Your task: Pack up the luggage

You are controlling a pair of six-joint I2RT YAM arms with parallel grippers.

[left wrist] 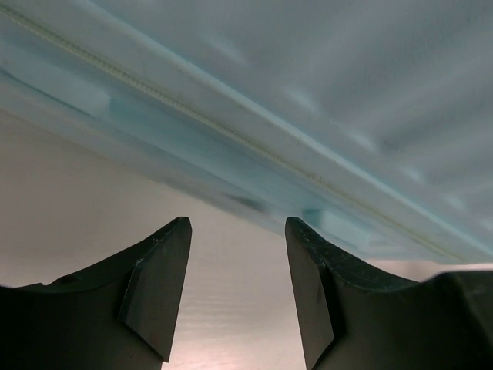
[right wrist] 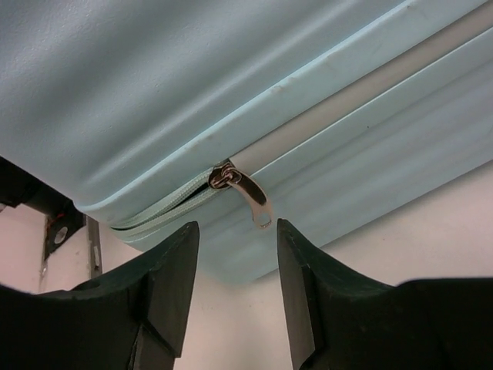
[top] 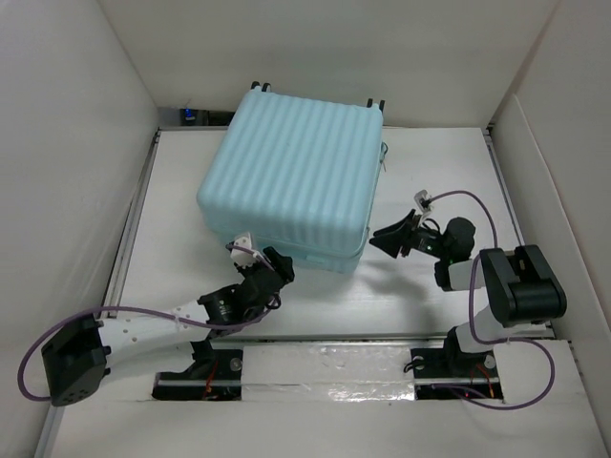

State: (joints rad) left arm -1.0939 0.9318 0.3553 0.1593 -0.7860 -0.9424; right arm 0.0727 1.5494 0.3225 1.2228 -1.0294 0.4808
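jaws: left gripper [left wrist: 237,231] and right gripper [right wrist: 237,231] both parted, empty;
done: luggage [top: 296,176] lid down;
to do: zip [right wrist: 245,194] seems only part closed

Count: one luggage [top: 291,176] on one table [top: 449,162]; two arms, the left arm [top: 143,329] and the right arm [top: 516,281]; two grippers, the left gripper [left wrist: 237,231] and the right gripper [right wrist: 237,231], with two fingers [left wrist: 158,277] on each, four in all. Purple cables [top: 477,198]: two, one looping off each arm. On the luggage: one metal zipper pull [right wrist: 250,199] in the right wrist view, and four small dark wheels [top: 260,87] at the far edge, in two pairs.
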